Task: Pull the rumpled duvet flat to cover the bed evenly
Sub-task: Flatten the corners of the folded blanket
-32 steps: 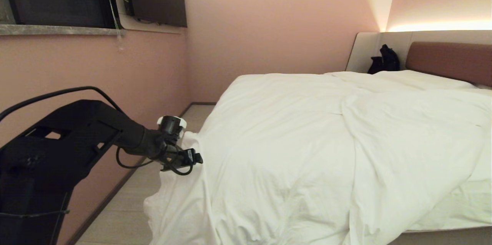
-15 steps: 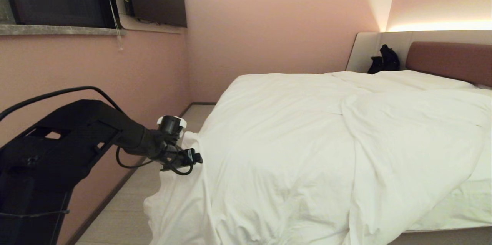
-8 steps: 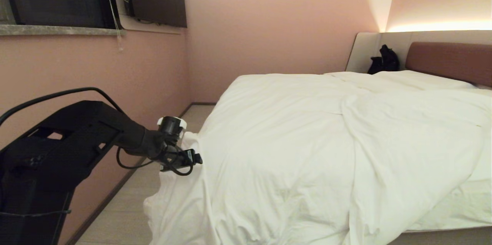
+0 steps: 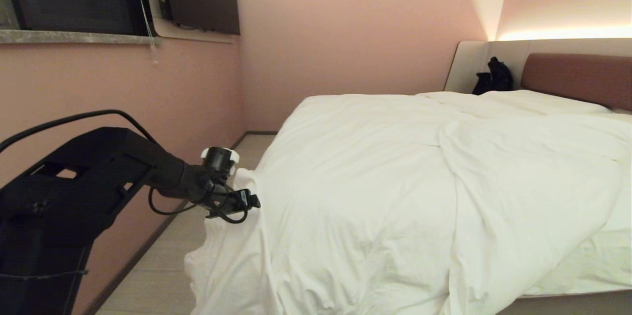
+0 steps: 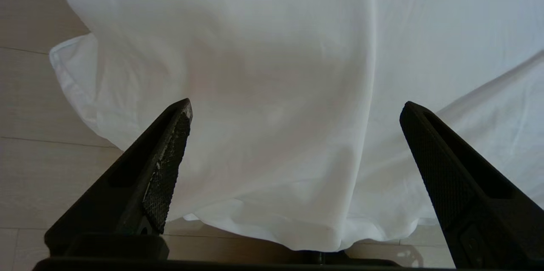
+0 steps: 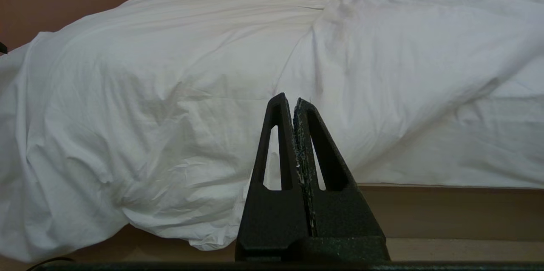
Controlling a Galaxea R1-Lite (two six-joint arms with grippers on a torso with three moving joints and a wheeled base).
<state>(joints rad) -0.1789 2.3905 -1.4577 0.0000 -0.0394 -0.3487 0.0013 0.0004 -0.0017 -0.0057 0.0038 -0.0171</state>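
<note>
Left gripper (image 5: 295,109): jaws spread wide, nothing between them, poised over the near-left corner of the duvet (image 4: 395,191); contact with the cloth cannot be confirmed from the head view. That corner hangs off the bed (image 4: 572,74) onto the pale floor (image 5: 29,92). Duvet spreads across the mattress with a long fold ridge running toward the near edge; near-right stretch of sheet (image 4: 587,268) left uncovered. Right gripper (image 6: 294,101): fingers pressed together, empty, level, facing the near side of the bed. Black bag (image 4: 493,77) at the far headboard corner.

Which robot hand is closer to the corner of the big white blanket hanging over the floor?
Left. The left gripper hangs open right over the duvet corner. The right gripper is shut, back from the bedside.
</note>
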